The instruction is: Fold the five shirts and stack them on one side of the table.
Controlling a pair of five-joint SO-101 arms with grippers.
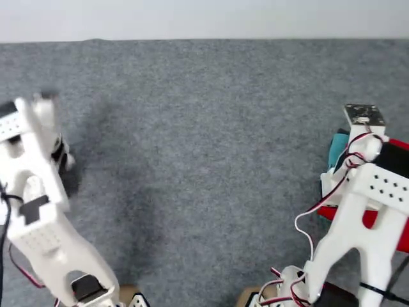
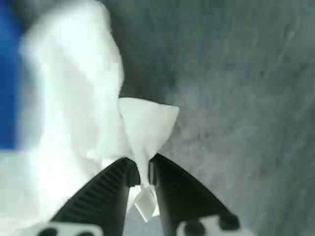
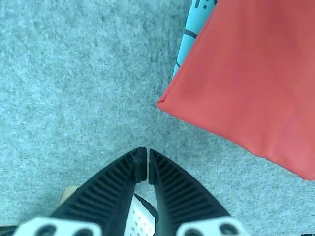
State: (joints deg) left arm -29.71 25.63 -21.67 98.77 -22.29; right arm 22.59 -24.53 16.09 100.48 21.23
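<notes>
Well away from the red shirt (image 3: pixel 246 78), the left hand (image 2: pixel 141 169) pinched a white shirt (image 2: pixel 74 108) corner. It was moving fast. The right hand (image 3: pixel 147 158), shut and empty, sat beside the red shirt.

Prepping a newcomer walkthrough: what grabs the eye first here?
First, the left gripper, its jaws clamped on a pinch of white shirt over the grey table. Next, the red shirt lying on a teal shirt at the table's right side, with the right gripper shut and empty near its corner.
</notes>
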